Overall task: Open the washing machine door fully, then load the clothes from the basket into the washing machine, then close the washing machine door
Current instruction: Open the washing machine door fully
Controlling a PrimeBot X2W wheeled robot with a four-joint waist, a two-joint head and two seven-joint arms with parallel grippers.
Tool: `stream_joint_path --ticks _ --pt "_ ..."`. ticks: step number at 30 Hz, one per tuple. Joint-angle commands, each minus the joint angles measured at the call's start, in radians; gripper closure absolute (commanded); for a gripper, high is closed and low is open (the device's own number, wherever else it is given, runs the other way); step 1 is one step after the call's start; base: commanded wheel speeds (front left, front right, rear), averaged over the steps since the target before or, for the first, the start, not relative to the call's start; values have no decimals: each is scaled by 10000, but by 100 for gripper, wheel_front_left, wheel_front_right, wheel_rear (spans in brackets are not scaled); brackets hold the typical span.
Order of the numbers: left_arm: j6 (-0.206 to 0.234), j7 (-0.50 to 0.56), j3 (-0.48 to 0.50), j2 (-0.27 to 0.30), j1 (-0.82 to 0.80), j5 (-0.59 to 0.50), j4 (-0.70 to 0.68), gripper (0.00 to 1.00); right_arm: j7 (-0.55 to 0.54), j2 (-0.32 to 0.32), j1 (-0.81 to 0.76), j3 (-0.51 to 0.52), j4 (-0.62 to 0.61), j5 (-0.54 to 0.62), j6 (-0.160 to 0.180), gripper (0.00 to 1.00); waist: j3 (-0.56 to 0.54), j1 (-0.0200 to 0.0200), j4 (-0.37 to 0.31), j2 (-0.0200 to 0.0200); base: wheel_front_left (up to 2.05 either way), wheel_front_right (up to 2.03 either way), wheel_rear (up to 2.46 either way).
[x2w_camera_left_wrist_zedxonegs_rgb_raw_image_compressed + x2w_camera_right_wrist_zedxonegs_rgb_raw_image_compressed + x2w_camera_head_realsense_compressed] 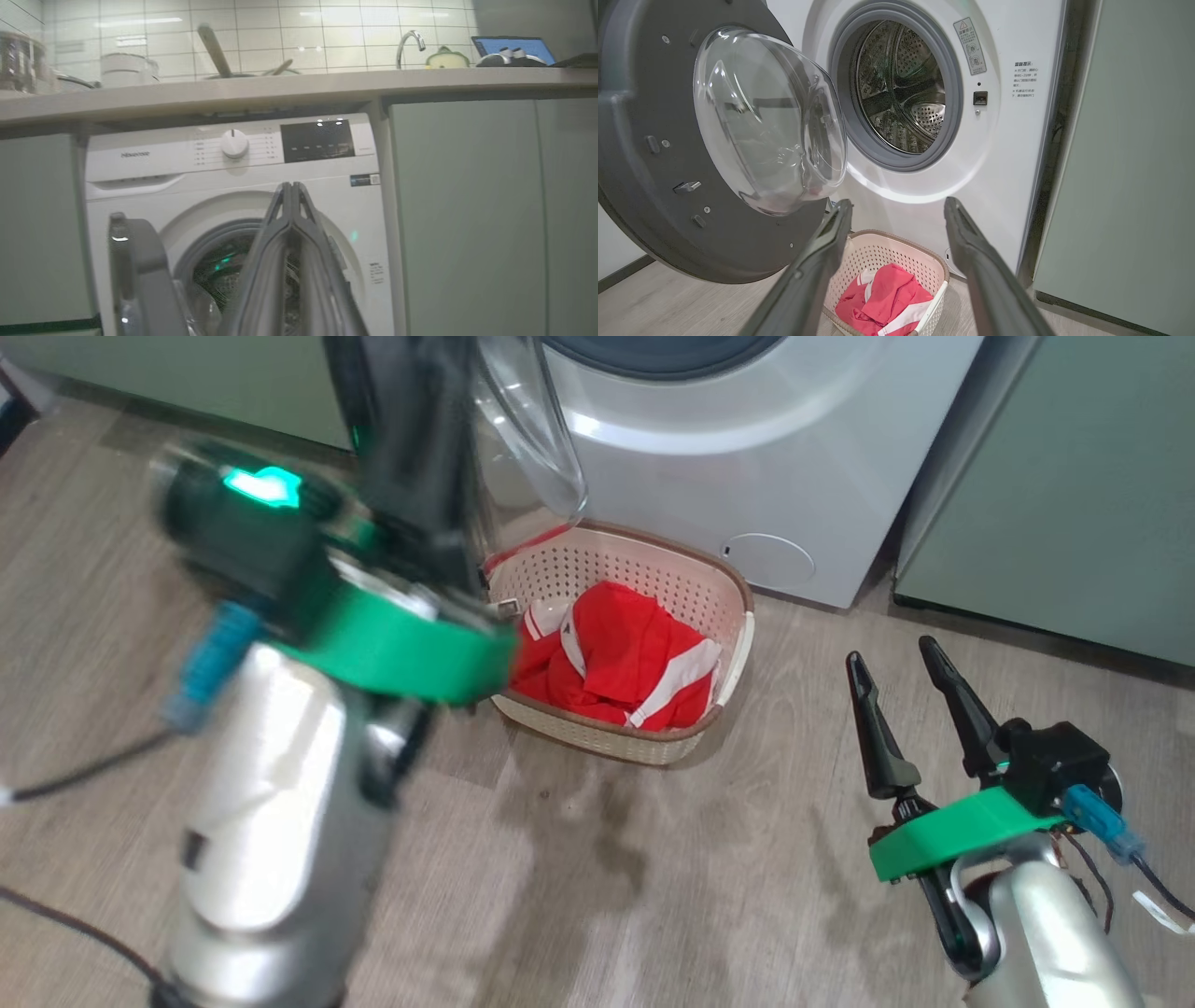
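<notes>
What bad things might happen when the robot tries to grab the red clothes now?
The open door hangs right beside the basket, so an arm reaching in might bump it. The clothes are one floppy bundle; the open right fingers might pinch only a corner and drop it before reaching the drum.

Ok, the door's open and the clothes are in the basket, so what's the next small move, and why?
Probably lower the right pincer onto the clothes in the basket: its jaws stand open and empty, aimed that way, the washing machine door hangs wide and the drum looks empty.
</notes>
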State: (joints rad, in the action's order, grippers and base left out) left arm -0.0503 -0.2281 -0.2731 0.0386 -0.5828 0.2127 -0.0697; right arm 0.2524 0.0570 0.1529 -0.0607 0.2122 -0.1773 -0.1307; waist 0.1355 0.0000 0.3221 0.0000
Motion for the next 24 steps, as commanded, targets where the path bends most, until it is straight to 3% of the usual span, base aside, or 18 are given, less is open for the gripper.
stream_joint_path --ticks 1,6,14,24 --pt "29 146 -241 141 170 269 -326 100 93 -68 317 -235 -283 -28 0 0 72 0 -71 0 0 0 0" --pt "327 387 -1533 121 1008 932 224 100 93 -68 325 -219 -251 22 0 0 227 0 -118 0 0 0 0" --pt "603 500 -2477 118 1865 1433 1407 100 93 -68 354 -234 -163 50 0 0 377 0 -95 0 0 0 0" --pt "1015 231 -2160 317 2080 1610 2273 100 93 -68 315 -219 -105 76 0 0 333 0 -4 0 0 0 0"
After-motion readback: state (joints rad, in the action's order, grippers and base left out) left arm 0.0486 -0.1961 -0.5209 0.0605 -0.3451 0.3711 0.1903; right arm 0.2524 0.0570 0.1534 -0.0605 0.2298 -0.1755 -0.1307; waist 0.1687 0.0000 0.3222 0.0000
